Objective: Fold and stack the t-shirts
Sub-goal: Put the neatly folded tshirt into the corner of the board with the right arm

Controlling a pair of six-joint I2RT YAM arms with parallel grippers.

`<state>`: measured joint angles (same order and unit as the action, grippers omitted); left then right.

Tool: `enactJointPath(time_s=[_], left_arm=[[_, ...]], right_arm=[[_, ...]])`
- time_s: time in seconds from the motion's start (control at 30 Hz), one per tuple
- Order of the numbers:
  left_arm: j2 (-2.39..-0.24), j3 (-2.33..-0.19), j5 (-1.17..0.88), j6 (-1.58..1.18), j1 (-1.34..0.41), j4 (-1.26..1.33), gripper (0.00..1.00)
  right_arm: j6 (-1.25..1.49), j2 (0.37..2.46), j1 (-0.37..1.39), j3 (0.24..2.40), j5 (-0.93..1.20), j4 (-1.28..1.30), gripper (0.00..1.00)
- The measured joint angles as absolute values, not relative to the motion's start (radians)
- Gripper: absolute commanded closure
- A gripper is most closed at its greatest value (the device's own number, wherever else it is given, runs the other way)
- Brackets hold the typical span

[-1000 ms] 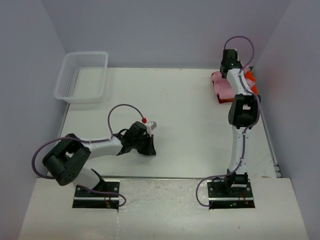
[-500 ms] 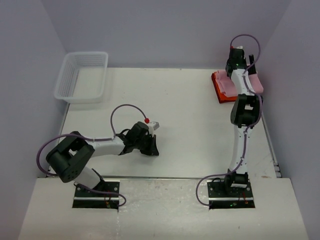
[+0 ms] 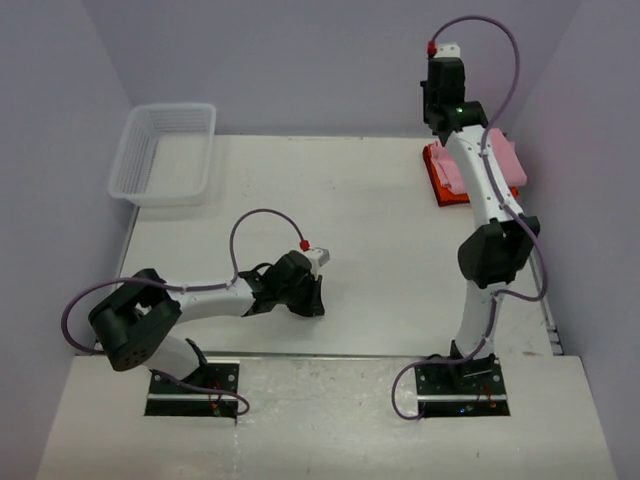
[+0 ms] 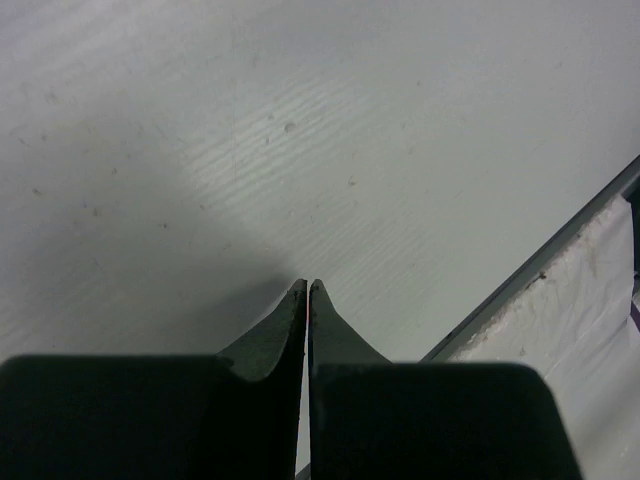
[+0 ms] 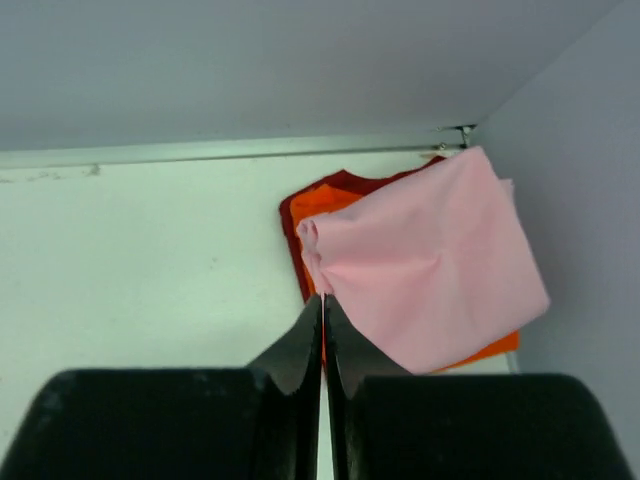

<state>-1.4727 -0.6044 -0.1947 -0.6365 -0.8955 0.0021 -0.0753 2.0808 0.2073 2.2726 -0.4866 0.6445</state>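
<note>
A folded light pink t-shirt [image 5: 430,265] lies askew on top of a folded orange-red t-shirt [image 5: 325,200] in the far right corner of the table, by the walls. In the top view the pink t-shirt [image 3: 500,155] covers most of the orange-red t-shirt [image 3: 437,182]. My right gripper [image 5: 322,298] hangs raised above the stack's left edge, shut, with no cloth seen between its fingers. My left gripper [image 4: 307,286] is shut and empty, low over bare table near the front edge [image 3: 312,300].
A white mesh basket [image 3: 165,107] stands at the far left of the table. The table's front edge [image 4: 540,262] runs close to my left gripper. The right arm [image 3: 485,200] stretches over the table's right side.
My right gripper has risen up and back from the stack, leaving the pink t-shirt lying on the orange-red one. My left gripper has slid a little to the right.
</note>
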Motion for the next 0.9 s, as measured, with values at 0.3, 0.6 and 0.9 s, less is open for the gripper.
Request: enactJointPath(time_s=[0.3,0.6,0.9], left_arm=[[-1.596,-0.971,-0.170,-0.553,-0.899,0.036,1.00],[-1.975,-1.490,-0.406,-0.473,-0.890,0.127,1.00],[-2.147,-1.627,-0.503,-0.470,-0.829,0.101,1.00]], right_arm=[[0.266,1.495,0.160,1.457,-0.135,0.701,1.00],[0.407,1.085,0.178,1.167,-0.167,0.740,1.00],[0.454,1.264,0.178,1.051,-0.155,0.730,1.00]])
